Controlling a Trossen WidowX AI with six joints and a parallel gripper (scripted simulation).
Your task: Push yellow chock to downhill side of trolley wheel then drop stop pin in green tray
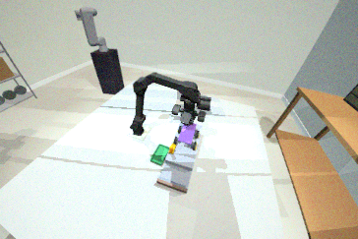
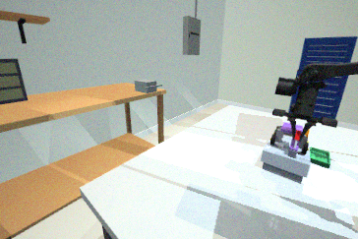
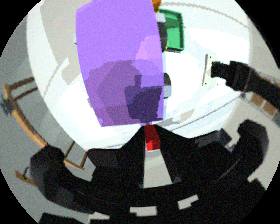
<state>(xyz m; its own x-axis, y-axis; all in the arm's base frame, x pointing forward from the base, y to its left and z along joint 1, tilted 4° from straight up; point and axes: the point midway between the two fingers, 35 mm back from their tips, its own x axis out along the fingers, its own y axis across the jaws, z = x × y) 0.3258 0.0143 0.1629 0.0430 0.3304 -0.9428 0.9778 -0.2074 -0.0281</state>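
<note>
The purple trolley (image 1: 187, 134) (image 2: 291, 126) (image 3: 118, 37) stands on the grey ramp (image 1: 178, 171) (image 2: 284, 158). The yellow-orange chock (image 1: 172, 149) (image 3: 156, 4) is at the downhill wheel on the tray side; whether it touches the wheel is too small to tell. My gripper (image 1: 188, 123) (image 3: 148, 127) is shut on the red-headed stop pin (image 2: 297, 135) (image 3: 152, 139) at the trolley's uphill end. The red head shows between the fingertips; the pin's lower part is hidden. The green tray (image 1: 159, 155) (image 2: 320, 156) (image 3: 175, 31) lies beside the ramp.
My arm (image 1: 164, 81) arches over from its base, on the tray's side of the ramp. A wooden bench (image 1: 322, 183) (image 2: 74, 101) stands beyond the white table. A grey robot on a dark pedestal (image 1: 107, 71) stands farther back.
</note>
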